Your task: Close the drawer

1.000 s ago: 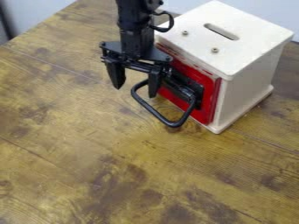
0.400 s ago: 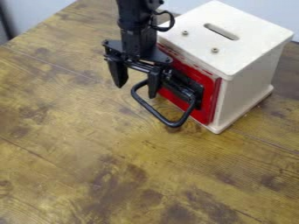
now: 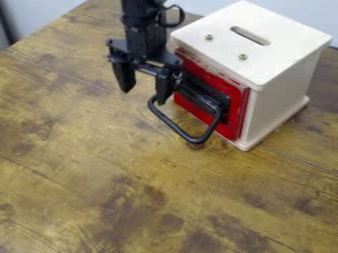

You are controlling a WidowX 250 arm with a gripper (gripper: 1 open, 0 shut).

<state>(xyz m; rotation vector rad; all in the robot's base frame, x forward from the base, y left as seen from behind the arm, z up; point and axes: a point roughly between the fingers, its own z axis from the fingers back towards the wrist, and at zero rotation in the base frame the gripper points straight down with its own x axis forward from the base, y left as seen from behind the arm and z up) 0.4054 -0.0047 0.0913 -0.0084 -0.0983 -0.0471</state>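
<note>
The red drawer [image 3: 224,97] sits pushed into the pale wooden cube casing [image 3: 259,54], its red face about flush with the casing front. Its black front plate [image 3: 200,99] and large black wire loop handle [image 3: 181,126] stick out toward the table. My gripper [image 3: 144,86] hangs just left of the drawer front, above the handle's far end. Its two black fingers [image 3: 126,77] are spread apart and hold nothing.
The casing has a slot [image 3: 251,37] on top and stands at the back right of the dark wooden table [image 3: 119,188]. The table's left edge [image 3: 11,44] shows at the upper left.
My gripper has lifted and shifted left and back, away from the drawer front. The drawer and handle have stayed where they were.
</note>
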